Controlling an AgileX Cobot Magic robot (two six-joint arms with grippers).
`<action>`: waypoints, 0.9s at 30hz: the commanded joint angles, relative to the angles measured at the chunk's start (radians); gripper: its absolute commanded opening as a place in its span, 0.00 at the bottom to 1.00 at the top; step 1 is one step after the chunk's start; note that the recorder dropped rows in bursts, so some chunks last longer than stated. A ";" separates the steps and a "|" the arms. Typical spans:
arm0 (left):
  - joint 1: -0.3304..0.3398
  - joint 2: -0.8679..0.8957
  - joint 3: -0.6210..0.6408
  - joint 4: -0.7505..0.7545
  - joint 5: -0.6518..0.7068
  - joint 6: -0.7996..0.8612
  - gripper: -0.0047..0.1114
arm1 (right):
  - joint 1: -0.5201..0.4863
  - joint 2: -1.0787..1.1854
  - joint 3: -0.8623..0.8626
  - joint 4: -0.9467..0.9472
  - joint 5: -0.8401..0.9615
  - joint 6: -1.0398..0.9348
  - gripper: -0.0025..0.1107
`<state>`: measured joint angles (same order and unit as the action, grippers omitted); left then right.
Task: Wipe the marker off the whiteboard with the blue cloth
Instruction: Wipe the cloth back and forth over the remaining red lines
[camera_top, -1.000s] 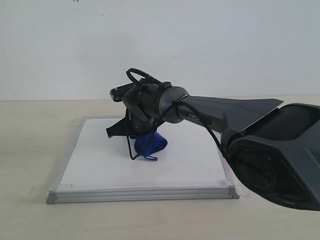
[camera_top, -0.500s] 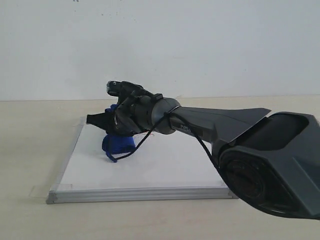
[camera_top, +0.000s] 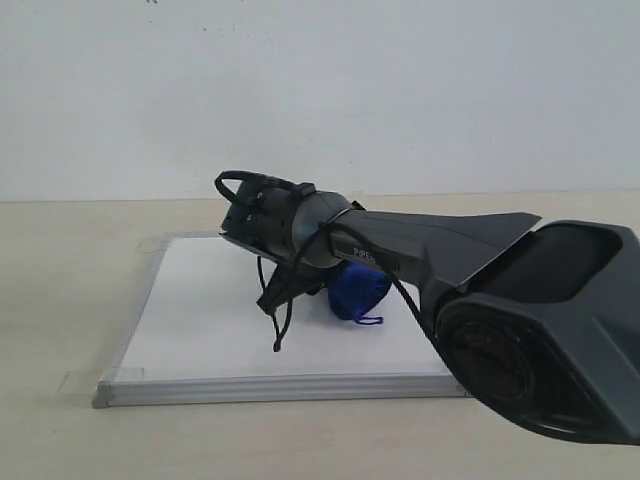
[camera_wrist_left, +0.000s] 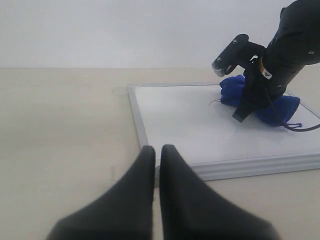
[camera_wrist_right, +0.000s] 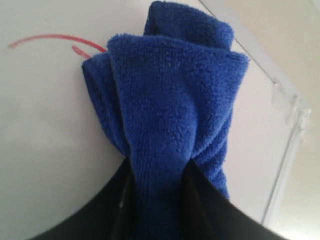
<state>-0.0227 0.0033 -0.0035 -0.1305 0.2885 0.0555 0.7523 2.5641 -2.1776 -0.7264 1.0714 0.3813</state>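
Right gripper (camera_wrist_right: 156, 200) pinches cloth (camera_wrist_right: 170, 95) on board (camera_top: 200, 330).
Cloth touches red marker (camera_wrist_right: 45, 38); left gripper (camera_wrist_left: 156, 157) jaws pressed together, near board frame.

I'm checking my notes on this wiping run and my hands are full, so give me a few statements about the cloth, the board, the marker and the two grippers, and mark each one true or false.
1. The right gripper is clamped on the blue cloth. True.
2. No marker is left on the whiteboard. False: the right wrist view shows a red line beside the cloth.
3. The left gripper is open. False: it is shut and empty, off the board near its frame.
4. The blue cloth lies within the whiteboard's frame. True.
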 joint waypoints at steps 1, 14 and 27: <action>0.001 -0.003 0.004 -0.001 -0.003 0.005 0.07 | -0.010 -0.009 0.003 -0.042 0.017 -0.228 0.02; 0.001 -0.003 0.004 -0.001 -0.003 0.005 0.07 | -0.014 -0.014 0.003 0.290 -0.362 -0.432 0.02; 0.001 -0.003 0.004 -0.001 -0.003 0.005 0.07 | -0.014 0.067 0.003 0.159 -0.345 -0.014 0.02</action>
<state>-0.0227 0.0033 -0.0035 -0.1305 0.2885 0.0555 0.7462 2.5844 -2.1820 -0.5488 0.7150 0.2693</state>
